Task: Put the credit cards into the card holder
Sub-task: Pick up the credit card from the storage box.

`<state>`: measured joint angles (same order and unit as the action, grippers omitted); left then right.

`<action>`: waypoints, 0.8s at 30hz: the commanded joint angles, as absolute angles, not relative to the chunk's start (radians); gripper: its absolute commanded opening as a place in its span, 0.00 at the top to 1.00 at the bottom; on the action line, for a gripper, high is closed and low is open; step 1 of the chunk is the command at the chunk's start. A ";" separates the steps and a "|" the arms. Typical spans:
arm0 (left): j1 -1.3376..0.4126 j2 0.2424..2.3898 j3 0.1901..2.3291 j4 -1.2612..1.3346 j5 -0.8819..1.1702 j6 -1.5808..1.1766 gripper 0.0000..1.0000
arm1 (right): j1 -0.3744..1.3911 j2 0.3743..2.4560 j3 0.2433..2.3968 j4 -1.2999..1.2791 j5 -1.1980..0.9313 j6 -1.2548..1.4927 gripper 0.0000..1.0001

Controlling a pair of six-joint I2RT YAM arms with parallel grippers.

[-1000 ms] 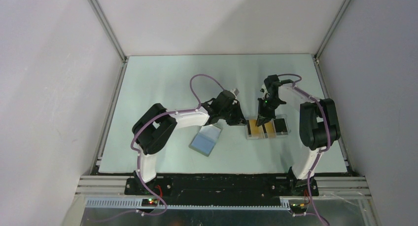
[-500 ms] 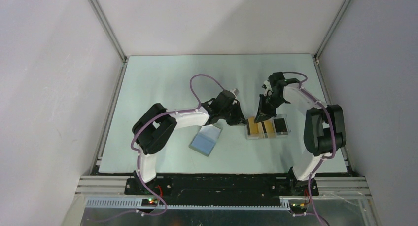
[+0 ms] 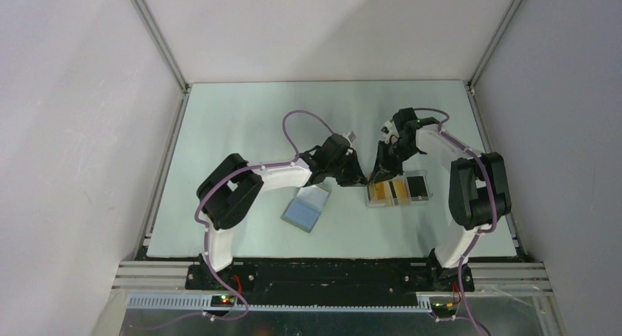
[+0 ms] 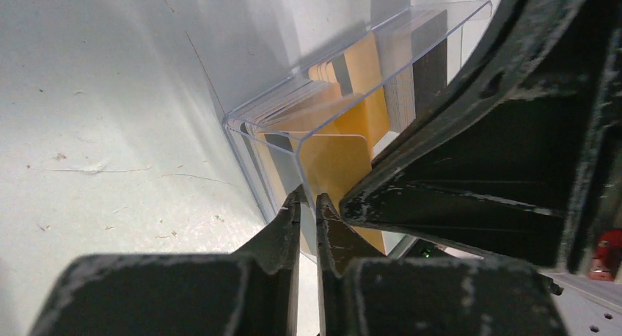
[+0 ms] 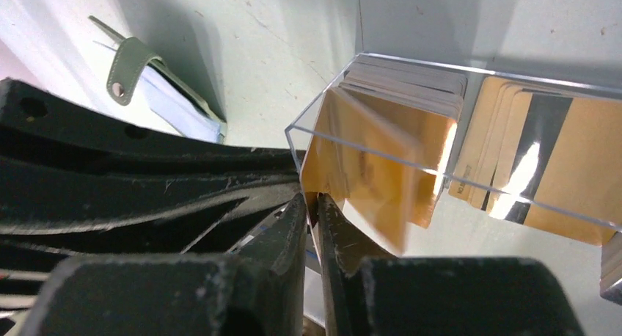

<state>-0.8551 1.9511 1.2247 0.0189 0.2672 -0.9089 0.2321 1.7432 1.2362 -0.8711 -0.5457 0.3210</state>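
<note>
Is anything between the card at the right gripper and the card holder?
Yes. The left gripper, shut on the left wall of the tray, sits between the card at the right gripper and the card holder. The card likely has to clear that wall and pass over the left gripper.

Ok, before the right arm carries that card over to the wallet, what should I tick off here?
1. Right pincer pinches the tilted orange card by its edge: not yet.
2. One card alone raised, the stack below flat: ok, by the right wrist view.
3. Left pincer clamps the wall of the clear tray: ok.
4. Card holder lies open: ok.
5. Way to the holder free: likely not ok, the left arm reaches in between.
6. Free slot in the holder: cannot tell.
</note>
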 commanded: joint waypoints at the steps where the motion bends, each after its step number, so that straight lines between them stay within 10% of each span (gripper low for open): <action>1: -0.862 2.007 1.225 -0.049 0.243 -0.874 0.92 | 0.265 1.775 1.241 -0.858 -0.491 0.317 0.85; 18: -0.862 1.971 1.234 -0.068 0.216 -0.858 0.90 | 0.275 1.757 1.241 -0.861 -0.510 0.304 1.00; 24: -0.861 1.853 1.258 -0.125 0.161 -0.821 0.68 | 0.247 1.692 1.246 -0.864 -0.553 0.308 1.00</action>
<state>-0.8558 1.9450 1.2381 -0.0181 0.2413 -0.8883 0.2638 1.7802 1.2358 -0.8738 -0.4835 0.3035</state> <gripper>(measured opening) 0.248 0.011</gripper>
